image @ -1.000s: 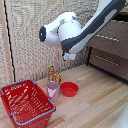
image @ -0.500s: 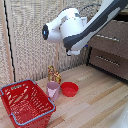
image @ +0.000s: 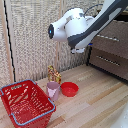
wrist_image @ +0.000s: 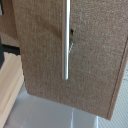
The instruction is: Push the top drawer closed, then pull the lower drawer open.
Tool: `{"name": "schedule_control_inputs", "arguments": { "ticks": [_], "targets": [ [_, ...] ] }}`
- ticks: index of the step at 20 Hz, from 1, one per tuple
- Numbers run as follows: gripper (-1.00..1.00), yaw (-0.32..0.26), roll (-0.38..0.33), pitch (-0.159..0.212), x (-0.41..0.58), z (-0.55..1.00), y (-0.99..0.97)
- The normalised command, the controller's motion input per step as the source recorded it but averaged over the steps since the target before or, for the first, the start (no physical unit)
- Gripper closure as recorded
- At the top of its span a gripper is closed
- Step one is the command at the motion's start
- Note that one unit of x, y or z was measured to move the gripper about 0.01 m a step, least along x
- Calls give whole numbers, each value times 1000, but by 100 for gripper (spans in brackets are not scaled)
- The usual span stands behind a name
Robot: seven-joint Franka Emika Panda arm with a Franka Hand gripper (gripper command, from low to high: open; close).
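Exterior view, left to right: red wire shopping basket (image: 25,102) with a blue rim sits on the wood floor (image: 95,107) at near left. Just right of it stands a pink cup (image: 52,90), touching or almost touching the basket. Behind the cup is a small yellow-and-red item (image: 53,75), too blurred to identify. A red bowl (image: 69,89) lies just right of the cup. A beige woven panel wall (image: 30,40) runs behind all of it.

The white and black Panda arm (image: 75,27) comes in from the upper right and hangs in front of the dresser, well off the floor. The gripper itself is hidden behind the wrist housing; can't tell whether it's released or clenched, and the wrist view shows no fingers either.

Far right: dark-brown dresser (image: 111,50). The lower drawer (image: 107,62) is the lowest front, with a thin silver bar handle (image: 108,60); another front with the same kind of handle sits above it. The arm is apart from the dresser.

Wrist view: a brown woven-textured drawer front (wrist_image: 75,50) fills the frame, a silver bar handle (wrist_image: 65,40) running across it. Can't tell which drawer it is.
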Motion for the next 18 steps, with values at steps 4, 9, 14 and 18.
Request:
{"name": "schedule_control_inputs", "arguments": {
  "ticks": [4,9,14,18],
  "targets": [
    [-100,122,-182,-32,0,-9,-424],
    [-100,128,-141,-1,0,-69,-509],
    [-100,128,-42,0,-3,-66,-586],
    [-100,134,-76,14,0,0,-515]
  ]
}}
